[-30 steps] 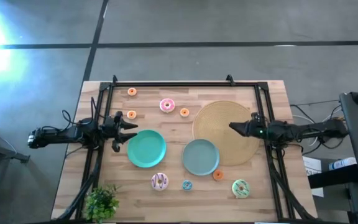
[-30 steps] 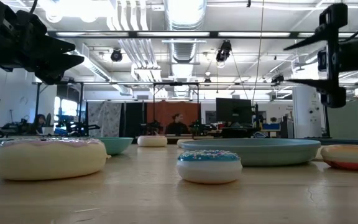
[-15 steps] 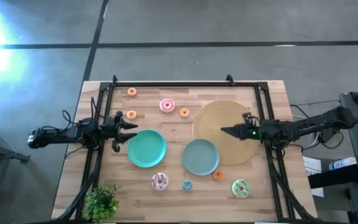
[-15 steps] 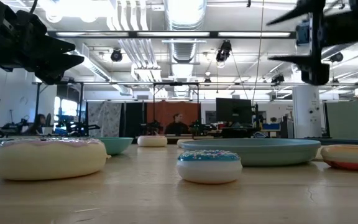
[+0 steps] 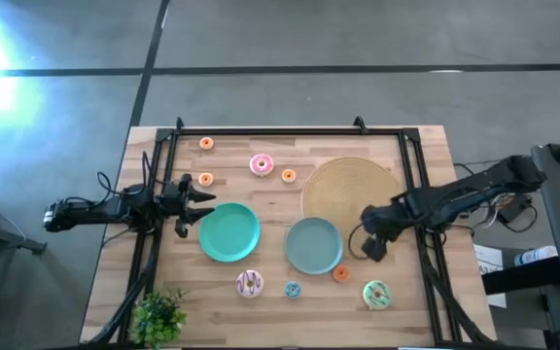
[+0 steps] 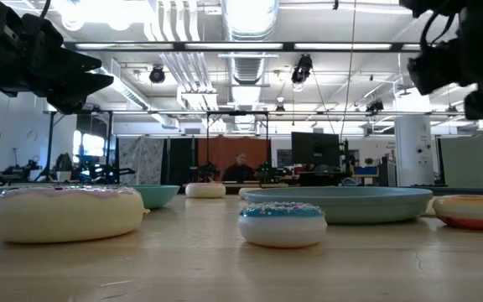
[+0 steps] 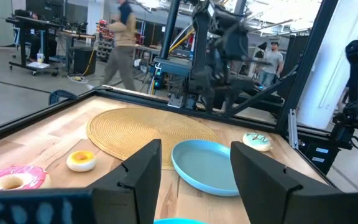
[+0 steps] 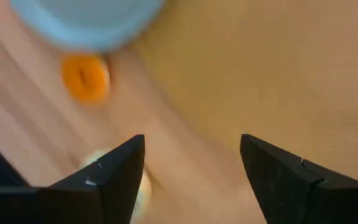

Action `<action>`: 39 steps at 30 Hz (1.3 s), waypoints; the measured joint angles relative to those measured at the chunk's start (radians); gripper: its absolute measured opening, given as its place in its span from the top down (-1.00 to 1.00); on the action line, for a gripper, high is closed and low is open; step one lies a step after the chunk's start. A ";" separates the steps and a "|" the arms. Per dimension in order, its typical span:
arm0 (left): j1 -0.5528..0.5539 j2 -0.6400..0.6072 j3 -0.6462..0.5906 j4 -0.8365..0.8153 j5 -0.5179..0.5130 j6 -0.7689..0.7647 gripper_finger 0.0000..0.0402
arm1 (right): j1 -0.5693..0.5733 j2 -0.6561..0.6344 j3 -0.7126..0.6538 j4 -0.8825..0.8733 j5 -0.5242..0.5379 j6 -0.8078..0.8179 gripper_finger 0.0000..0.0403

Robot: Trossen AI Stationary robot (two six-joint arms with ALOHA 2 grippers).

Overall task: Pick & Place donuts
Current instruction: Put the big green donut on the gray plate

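Note:
Several donuts lie flat on the table: pink [image 5: 262, 164], white-brown [image 5: 250, 283], green [image 5: 375, 294], blue [image 5: 292, 289], and tiny orange ones [image 5: 206, 144], [image 5: 205, 180], [image 5: 289, 175], [image 5: 341, 274]. My right gripper [image 5: 372, 245] is open and points down above the near edge of the tan woven disc [image 5: 353, 199]. Its wrist view shows the open gripper [image 8: 191, 171] over the disc, with an orange donut [image 8: 86, 78] beyond it. My left gripper [image 5: 202, 201] waits open at the left, beside the teal plate [image 5: 229, 231]. Neither gripper touches a donut.
A blue-grey plate [image 5: 314, 245] lies between the teal plate and the woven disc, overlapping the disc's edge. A small green plant [image 5: 158, 316] stands at the near left corner. A black frame [image 5: 261, 131] runs round the table. People stand in the room behind.
My right gripper has swung from over the disc's right part toward the table's near edge, and has tipped from level to pointing down. It has dropped lower over the disc's near edge. The donuts and plates have kept still.

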 joint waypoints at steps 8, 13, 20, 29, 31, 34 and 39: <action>0.000 0.000 0.000 0.000 0.000 0.000 0.17 | 0.144 0.207 0.019 -0.003 -0.214 -0.116 -0.55; 0.000 0.000 0.000 0.000 0.000 0.000 0.17 | 0.218 0.274 0.030 0.034 -0.195 -0.166 -0.69; 0.000 0.000 0.000 0.000 0.000 0.000 0.17 | 0.275 0.301 0.035 0.168 -0.144 -0.144 -0.70; 0.000 0.000 0.000 0.000 0.000 0.000 0.17 | 0.299 0.380 0.033 0.201 -0.111 -0.142 -0.67; 0.000 0.000 0.000 0.000 0.000 0.000 0.17 | 0.303 0.401 0.033 0.202 -0.112 -0.143 -0.68; 0.000 0.000 0.000 0.000 0.000 0.000 0.17 | 0.306 0.425 0.036 0.203 -0.113 -0.142 -0.69; 0.000 0.000 0.000 0.000 0.000 0.000 0.17 | 0.306 0.441 0.036 0.212 -0.114 -0.158 -0.65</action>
